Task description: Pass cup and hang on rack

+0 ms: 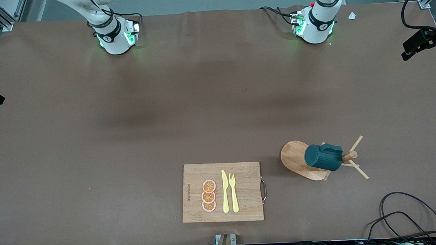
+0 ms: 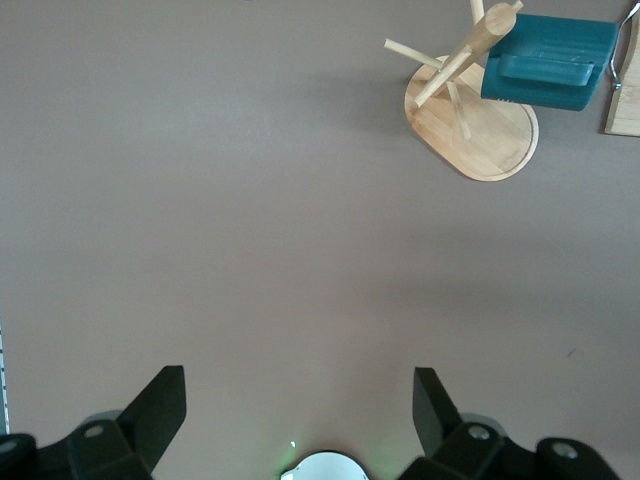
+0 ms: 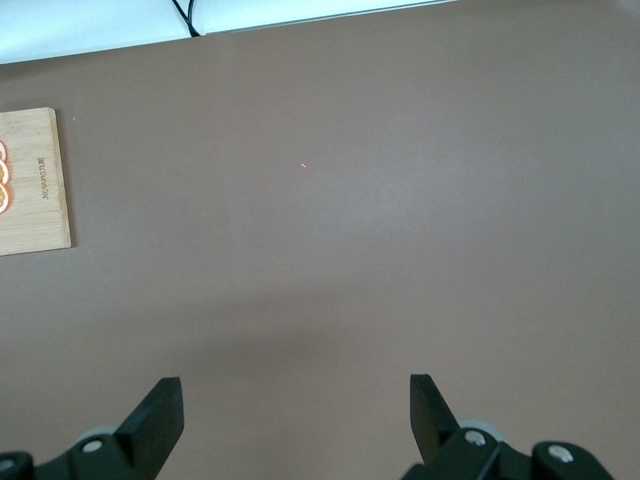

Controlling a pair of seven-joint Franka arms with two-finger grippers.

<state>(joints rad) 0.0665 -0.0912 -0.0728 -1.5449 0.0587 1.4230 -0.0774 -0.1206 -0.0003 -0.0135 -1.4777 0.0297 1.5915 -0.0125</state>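
Note:
The dark teal ribbed cup (image 1: 323,157) hangs tipped on its side on a peg of the wooden rack (image 1: 295,157), which stands near the front camera toward the left arm's end of the table. The left wrist view shows the cup (image 2: 548,60) against the post, over the rack's oval base (image 2: 490,135). My left gripper (image 2: 298,385) is open and empty, high over bare table well apart from the rack. My right gripper (image 3: 296,390) is open and empty too, over bare table. The left gripper appears at the right edge of the front view; the arm bases show too.
A bamboo cutting board (image 1: 195,193) lies near the front edge beside the rack, carrying three orange slices (image 1: 208,195), a yellow knife (image 1: 224,191) and fork (image 1: 233,191). Black cables (image 1: 402,217) lie at the corner near the rack. Brown table (image 1: 166,113) stretches between.

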